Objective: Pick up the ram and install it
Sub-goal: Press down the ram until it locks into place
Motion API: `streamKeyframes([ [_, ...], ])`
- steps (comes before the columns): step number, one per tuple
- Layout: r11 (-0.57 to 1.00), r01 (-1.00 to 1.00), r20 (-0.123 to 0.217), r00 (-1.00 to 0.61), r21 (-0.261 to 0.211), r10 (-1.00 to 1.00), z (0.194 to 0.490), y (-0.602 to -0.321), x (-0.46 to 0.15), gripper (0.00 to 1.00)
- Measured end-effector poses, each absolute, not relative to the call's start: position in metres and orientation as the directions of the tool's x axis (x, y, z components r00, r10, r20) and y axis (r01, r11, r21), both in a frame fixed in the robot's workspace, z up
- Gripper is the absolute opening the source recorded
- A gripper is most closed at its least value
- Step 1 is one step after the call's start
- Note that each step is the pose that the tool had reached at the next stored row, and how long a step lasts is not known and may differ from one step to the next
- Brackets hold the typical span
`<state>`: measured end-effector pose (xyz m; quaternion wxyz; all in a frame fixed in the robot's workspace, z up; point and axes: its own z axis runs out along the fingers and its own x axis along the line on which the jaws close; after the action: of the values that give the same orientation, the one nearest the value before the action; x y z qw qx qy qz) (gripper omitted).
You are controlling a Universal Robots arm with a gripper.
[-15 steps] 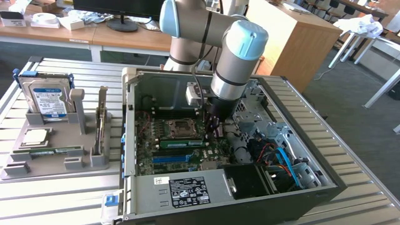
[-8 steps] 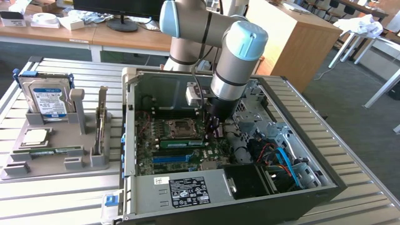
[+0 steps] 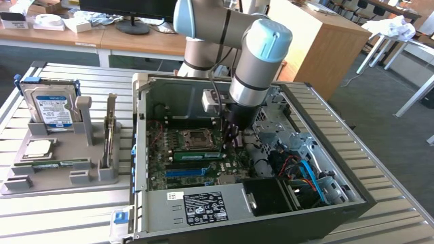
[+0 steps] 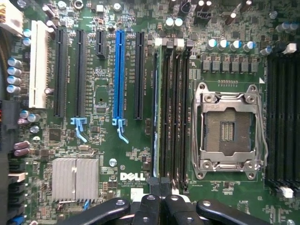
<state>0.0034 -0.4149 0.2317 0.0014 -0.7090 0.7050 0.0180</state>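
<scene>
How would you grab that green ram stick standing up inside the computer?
Pinch the ram along its long top edge, one finger on each flat face, coming straight down from above. It stands on its thin edge in the motherboard, with other slots close alongside, so only the top edge is free.

Grey carpet floor [image 3: 369, 84] stretches across the room, daylight falling bright on it toward the exterior view's right. A long wooden desk [image 3: 142, 43] runs along the back, a monitor stand [image 3: 132, 26] and white boxes [image 3: 80, 24] on it. A tall wooden cabinet [image 3: 326, 46] stands beside it. Pale table legs [image 3: 417, 94] slant at the far right edge.
</scene>
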Motion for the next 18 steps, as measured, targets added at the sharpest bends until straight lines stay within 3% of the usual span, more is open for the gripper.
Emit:
streamKeyframes([
  [18, -0.006, -1.0, -0.028, 0.005, 0.024, -1.0, 0.254, -0.415, 0.003, 0.1],
])
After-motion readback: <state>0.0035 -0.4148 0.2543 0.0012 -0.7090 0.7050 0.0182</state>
